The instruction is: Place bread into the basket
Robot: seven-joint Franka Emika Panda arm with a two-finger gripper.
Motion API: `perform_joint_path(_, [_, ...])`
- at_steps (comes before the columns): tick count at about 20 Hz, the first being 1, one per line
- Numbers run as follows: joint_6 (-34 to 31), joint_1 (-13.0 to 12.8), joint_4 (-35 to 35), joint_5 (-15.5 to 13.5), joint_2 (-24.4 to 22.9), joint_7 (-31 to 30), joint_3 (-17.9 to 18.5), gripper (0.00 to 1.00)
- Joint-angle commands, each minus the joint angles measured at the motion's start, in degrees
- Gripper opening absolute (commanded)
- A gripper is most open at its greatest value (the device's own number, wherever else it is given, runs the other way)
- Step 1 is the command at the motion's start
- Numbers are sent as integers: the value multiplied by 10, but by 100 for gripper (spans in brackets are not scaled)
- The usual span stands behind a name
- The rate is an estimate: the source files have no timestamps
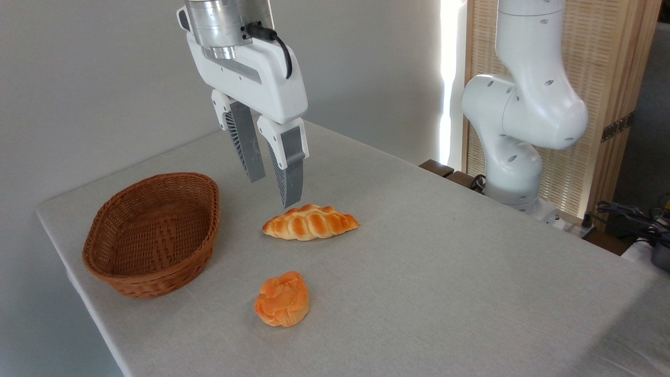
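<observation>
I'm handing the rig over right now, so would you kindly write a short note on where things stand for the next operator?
Gripper: open, empty, hanging above the left end of the bread, not touching it.
Bread: flat on the table, right of the basket, apart from it.
Basket: upright near the table's left edge, nothing in it.
Orange bun: nearer the camera, not part of the job.
Done: nothing yet.
Left: descend, grasp the bread, carry it to the basket, release.

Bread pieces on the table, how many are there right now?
2. The long braided loaf lies mid-table, right of the basket and just below the gripper. The round orange bun sits nearer the front edge. The basket looks empty; nothing seems hidden.
</observation>
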Motion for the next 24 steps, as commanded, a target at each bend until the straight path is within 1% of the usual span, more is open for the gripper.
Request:
perform_joint_path(1, [43, -7, -53, -14, -27, 11, 4, 100])
perform_joint_path(3, [56, -10, -75, -15, -36, 11, -2, 100])
perform_joint_path(4, [56, -21, -81, -15, -36, 11, -7, 100])
perform_joint_path(5, [58, -38, -91, -15, -36, 11, -8, 100])
perform_joint_path(7, [75, -63, -117, -14, -36, 11, -10, 100])
perform_joint_path(9, [121, -91, -164, -9, -52, 11, -9, 100])
perform_joint_path(12, [197, -111, -259, -7, -96, 12, -10, 100])
perform_joint_path(13, [212, -117, -281, -7, -106, 24, -10, 100])
perform_joint_path(15, [214, -132, -299, -7, -107, 78, -10, 100])
perform_joint_path(17, [214, -142, -316, -7, -107, 136, -10, 100])
perform_joint_path(19, [214, -149, -335, -7, -107, 177, -10, 100])
perform_joint_path(20, [214, -150, -343, -7, -107, 193, -10, 100])
perform_joint_path(22, [214, -153, -358, -7, -107, 205, -10, 100])
perform_joint_path(23, [213, -164, -364, -7, -107, 205, -10, 100])
perform_joint_path(24, [214, -168, -370, -7, -107, 205, -10, 100])
